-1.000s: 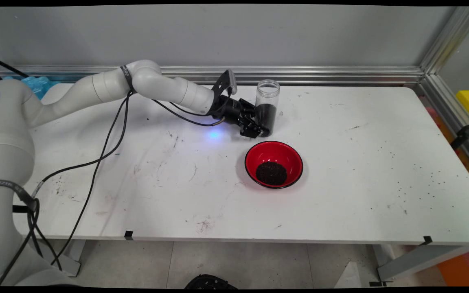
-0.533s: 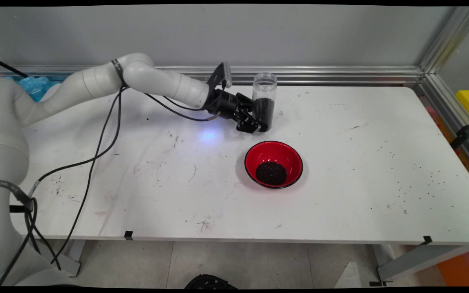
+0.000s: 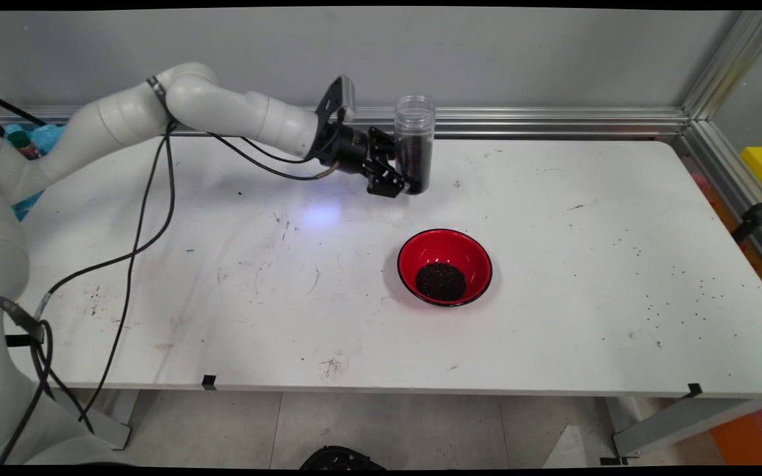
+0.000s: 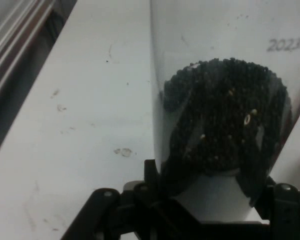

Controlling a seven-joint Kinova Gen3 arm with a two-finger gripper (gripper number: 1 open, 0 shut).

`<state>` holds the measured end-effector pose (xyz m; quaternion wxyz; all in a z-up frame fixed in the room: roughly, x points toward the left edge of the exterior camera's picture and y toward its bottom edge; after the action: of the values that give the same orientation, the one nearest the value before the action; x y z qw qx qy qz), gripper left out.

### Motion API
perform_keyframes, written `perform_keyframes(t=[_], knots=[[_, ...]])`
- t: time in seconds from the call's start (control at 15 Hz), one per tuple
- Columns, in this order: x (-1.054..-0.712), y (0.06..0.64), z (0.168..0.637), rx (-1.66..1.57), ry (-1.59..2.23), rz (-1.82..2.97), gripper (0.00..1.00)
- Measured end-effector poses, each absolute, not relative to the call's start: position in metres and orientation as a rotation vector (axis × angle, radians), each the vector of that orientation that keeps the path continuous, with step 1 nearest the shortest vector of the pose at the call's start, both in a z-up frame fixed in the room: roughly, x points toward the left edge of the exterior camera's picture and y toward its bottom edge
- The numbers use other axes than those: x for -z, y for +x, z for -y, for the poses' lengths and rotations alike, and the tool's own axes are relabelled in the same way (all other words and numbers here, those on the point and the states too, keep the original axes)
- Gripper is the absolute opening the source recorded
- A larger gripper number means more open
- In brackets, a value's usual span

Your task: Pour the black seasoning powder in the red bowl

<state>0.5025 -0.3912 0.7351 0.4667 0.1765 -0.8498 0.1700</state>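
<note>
- A clear plastic jar [image 3: 414, 142] stands upright and lidless, its lower part filled with small black seeds [image 4: 225, 120]; the upper part is see-through and bare, and a faint printed date shows on its wall in the hand view.
- The jar is clear of the white table [image 3: 586, 297], above the far middle of it, near the aluminium rail [image 3: 553, 121] along the wall.
- The black gripper [image 3: 399, 180] pinches the jar's lower part from the left side, a finger on either side of it.
- A red bowl [image 3: 445, 266] with a black rim sits on the table nearer the camera than the jar, well apart from it, with a heap of the same black seeds at its bottom.
- Stray dark specks lie scattered over the table's right part.
- The white arm [image 3: 222, 116] reaches in from the left, its forearm sloping down to the right towards the jar, black cables [image 3: 136, 244] hanging from it down to the table's near left edge.
</note>
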Motion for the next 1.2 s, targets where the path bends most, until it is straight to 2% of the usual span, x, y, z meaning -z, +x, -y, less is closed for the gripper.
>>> perform_keyframes(t=[0.53, 1.2], knots=[[-0.757, 0.52, 0.383, -0.595, 0.176, 2.162, 0.0], [-0.758, 0.501, 0.384, -0.802, -0.224, 2.225, 0.0]])
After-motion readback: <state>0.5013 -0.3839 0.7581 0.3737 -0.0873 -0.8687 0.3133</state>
